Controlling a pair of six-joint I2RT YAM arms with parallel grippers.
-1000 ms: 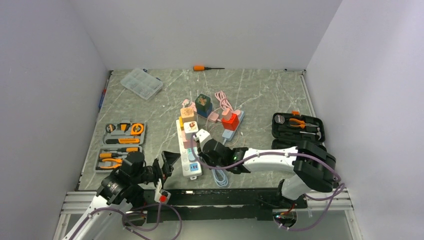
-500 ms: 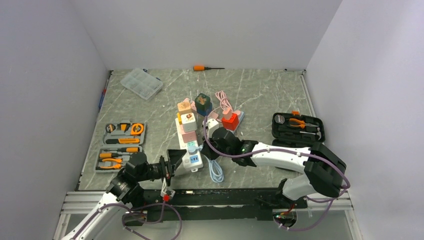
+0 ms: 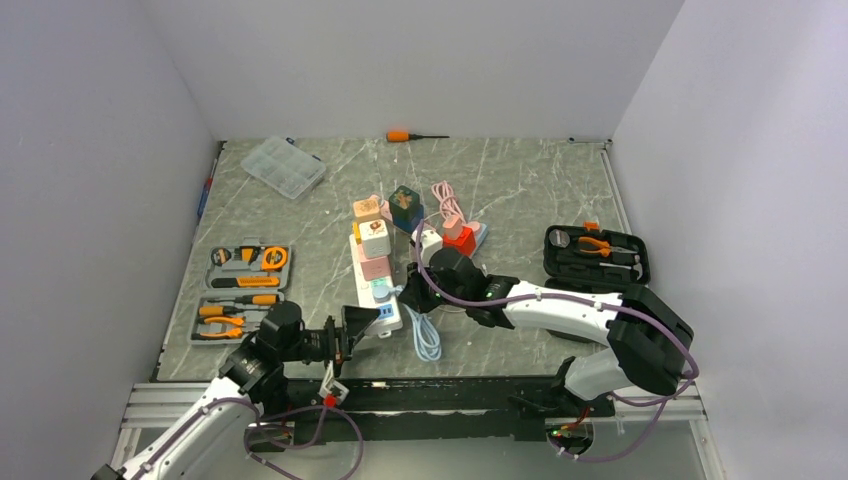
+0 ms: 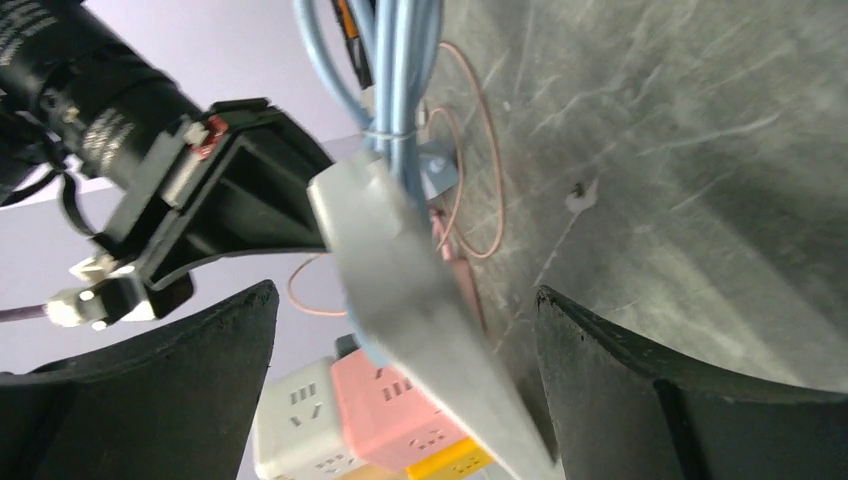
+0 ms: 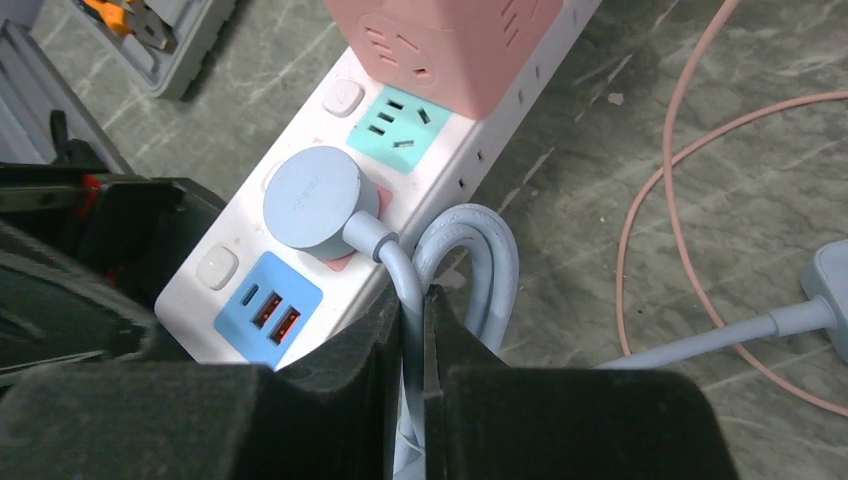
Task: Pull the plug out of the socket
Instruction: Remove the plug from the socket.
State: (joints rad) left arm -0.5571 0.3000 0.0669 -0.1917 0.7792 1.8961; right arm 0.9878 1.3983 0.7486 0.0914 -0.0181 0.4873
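Observation:
The socket [image 3: 390, 312] is a long white power strip with pastel panels, lying lengthwise mid-table with cube adapters plugged on it. A round light-blue plug [image 5: 313, 203] sits in its pink outlet near the blue USB end. My right gripper [image 5: 408, 300] is shut on the plug's blue cord just below the plug; in the top view it [image 3: 412, 297] is at the strip's right side. My left gripper [image 3: 370, 326] is open at the strip's near end; in its own view the strip [image 4: 420, 330] lies blurred between its fingers [image 4: 200, 350].
An orange tool kit [image 3: 238, 290] lies at the left, and a black tool case [image 3: 596, 255] at the right. A clear parts box [image 3: 285, 166] and a screwdriver [image 3: 410, 135] are at the back. A dark green cube [image 3: 406, 208], a red cube [image 3: 460, 240] and pink cable [image 3: 450, 205] crowd behind the strip.
The right gripper rose with the cord, pulling the strip's near end with it. The left gripper reached right to that near end, staying open.

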